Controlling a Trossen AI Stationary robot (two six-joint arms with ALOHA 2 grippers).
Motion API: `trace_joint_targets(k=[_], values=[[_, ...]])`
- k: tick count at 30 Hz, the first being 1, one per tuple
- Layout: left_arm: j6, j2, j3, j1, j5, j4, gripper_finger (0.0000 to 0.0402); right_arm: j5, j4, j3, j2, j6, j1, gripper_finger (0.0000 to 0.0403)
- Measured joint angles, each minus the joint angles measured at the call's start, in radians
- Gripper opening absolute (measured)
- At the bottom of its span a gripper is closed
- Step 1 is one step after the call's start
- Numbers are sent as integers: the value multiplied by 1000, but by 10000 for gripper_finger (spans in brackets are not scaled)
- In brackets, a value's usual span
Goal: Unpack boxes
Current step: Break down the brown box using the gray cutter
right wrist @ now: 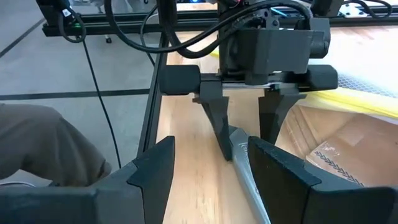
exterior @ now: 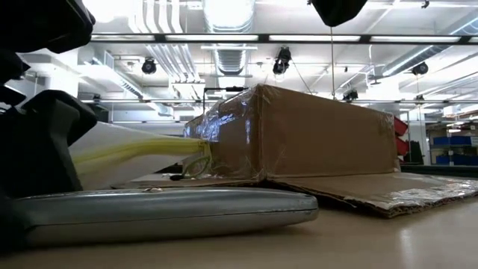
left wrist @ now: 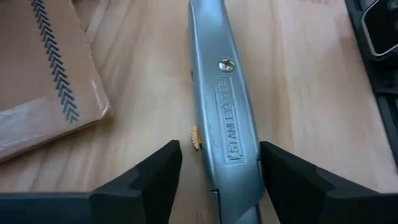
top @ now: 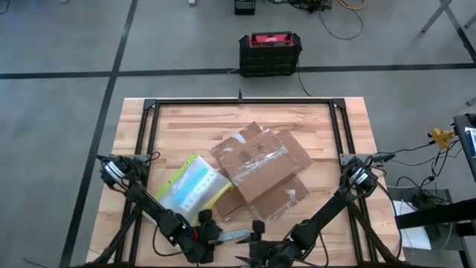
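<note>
Flat brown cardboard carton point(top: 260, 170), glossy tape strips, mid-bench point(top: 312, 119). Smooth grey metal knife point(top: 235, 236) beside carton; left end effector point(top: 211, 237) and right end effector point(top: 256, 240) both released, straddling it.

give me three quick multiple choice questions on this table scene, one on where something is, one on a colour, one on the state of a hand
1. Where does the utility knife lie?
A. on top of the carton
B. on the table near the front edge, between the two hands
C. on the floor by the black-and-red case

2. What colour edges the clear pouch?
A. yellow-green
B. blue
C. red

3. How is the left hand set?
A. shut with nothing in it
B. lifted high above the carton
C. open, a finger on each side of the knife

Answers:
1. B: the high view shows the knife on the wood between the left hand and the right hand, clear of the cardboard carton.
2. A: the pouch's border shows yellow-green in the high and low views.
3. C: the left wrist view shows a gap between one finger and the knife body.
</note>
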Motion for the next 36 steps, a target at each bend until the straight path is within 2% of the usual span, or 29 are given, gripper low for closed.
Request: trace_joint_targets(k=[6,13,19,25,30,33,36], values=[[2,0,0,0,-7,-31,105,-1,-15,0,-1,0,4,183],[47,-35,-7,-4,-54,-44,98,-1,-83,13,-39,21,15,185],[73,-140,-14,-22,-220,-165,98,-6,-304,13,-103,322,37,186],[97,-242,-14,-29,-375,-227,98,72,-490,2,-109,734,62,190],[160,-322,-10,-30,-461,-229,98,170,-369,-51,-75,867,45,193],[186,-381,-11,-42,-506,-229,98,297,-219,-79,-63,922,22,197],[228,-432,-9,-47,-548,-223,98,418,-29,-82,-49,831,-7,196]])
